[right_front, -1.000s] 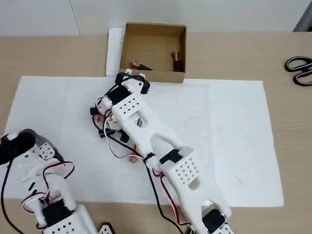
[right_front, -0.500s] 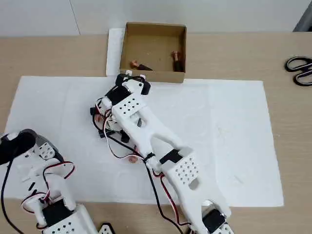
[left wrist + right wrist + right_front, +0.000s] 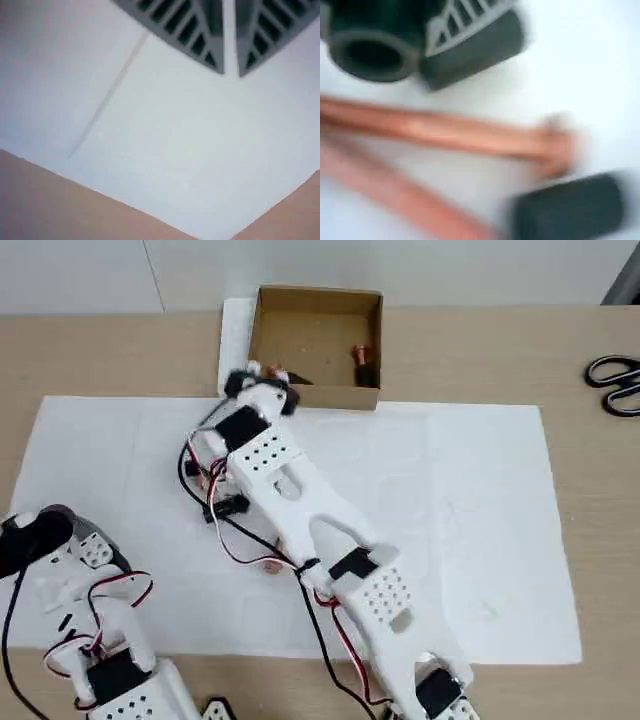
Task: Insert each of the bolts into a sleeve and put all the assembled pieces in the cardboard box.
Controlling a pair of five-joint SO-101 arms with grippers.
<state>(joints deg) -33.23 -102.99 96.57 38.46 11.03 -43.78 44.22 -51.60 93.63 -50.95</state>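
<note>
- My left pincer [image 3: 229,62] hangs almost closed, empty, over the white paper [image 3: 175,150].
- My right pincer [image 3: 465,22] sits against a black sleeve [image 3: 470,57]; its grip I cannot tell.

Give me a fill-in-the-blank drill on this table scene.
1. The right hand is at the cardboard box's near-___ corner.
2. The scissors lie on the bare table, to the ___ of the white paper.
3. A loose bolt lying on the paper is ___-coloured.

Missing words: left; right; copper.
</note>
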